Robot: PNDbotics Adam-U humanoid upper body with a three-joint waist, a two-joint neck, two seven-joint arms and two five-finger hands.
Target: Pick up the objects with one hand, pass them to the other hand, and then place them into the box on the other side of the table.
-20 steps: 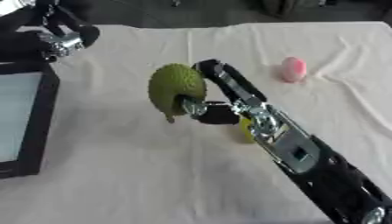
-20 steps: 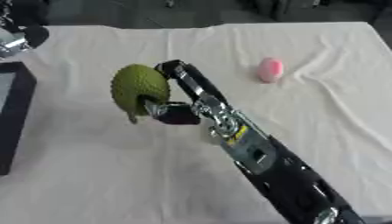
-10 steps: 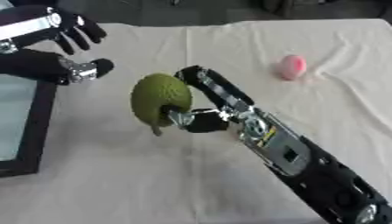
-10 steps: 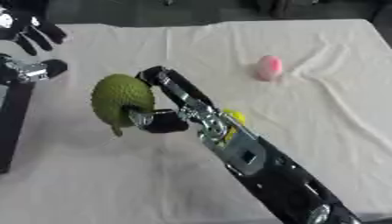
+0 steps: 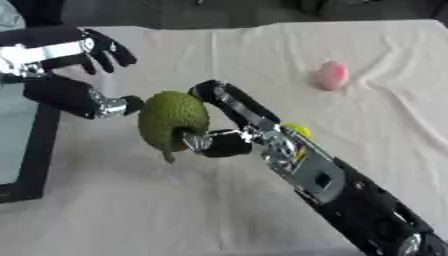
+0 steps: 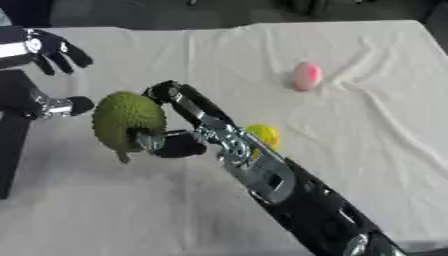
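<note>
Green bumpy fruit [image 5: 172,119] was held above cloth-covered table [image 5: 175,200], gripped by right hand [image 5: 219,127]. Left hand [image 5: 74,75] was spread open just beside it. Handover judged not yet done; box [image 5: 26,150] placement remained. Pink object [image 5: 332,76], yellow object [image 6: 263,135] left on table.

Stereo head pair, downward over table [image 5: 262,55]
</note>
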